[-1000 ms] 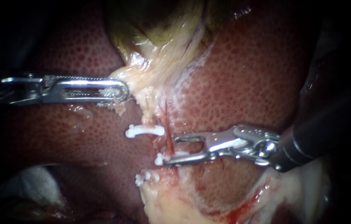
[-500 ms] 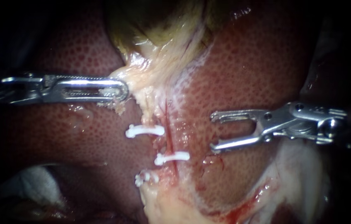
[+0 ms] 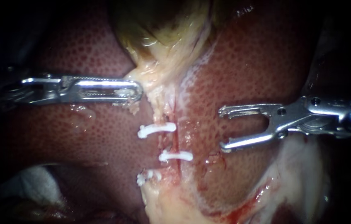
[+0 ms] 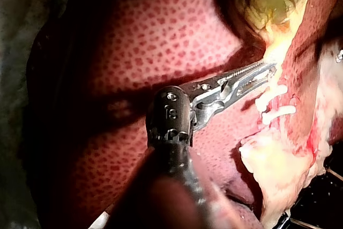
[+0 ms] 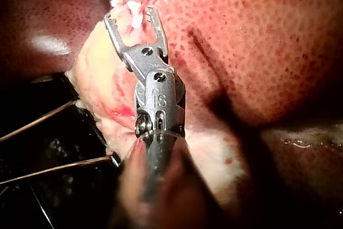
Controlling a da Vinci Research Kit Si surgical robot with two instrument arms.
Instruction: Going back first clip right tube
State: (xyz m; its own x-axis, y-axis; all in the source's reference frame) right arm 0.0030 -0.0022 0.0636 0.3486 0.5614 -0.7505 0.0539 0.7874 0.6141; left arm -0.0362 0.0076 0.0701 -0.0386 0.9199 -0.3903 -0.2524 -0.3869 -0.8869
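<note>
Your right instrument (image 3: 222, 128) is holding its jaws wide apart over the liver (image 3: 245, 74), gripping nothing. The clip (image 3: 176, 156) is sitting just ahead of those open tips and a little lower in the endoscope view, clear of both jaws. It is lying crosswise over the right tube (image 3: 175, 141), roughly in line with your shaft, so a straight pull along the shaft looks safe to me. Your left instrument (image 3: 136, 92), farther off, is clamping pale tissue (image 3: 154, 79) below the gallbladder (image 3: 163, 25).
</note>
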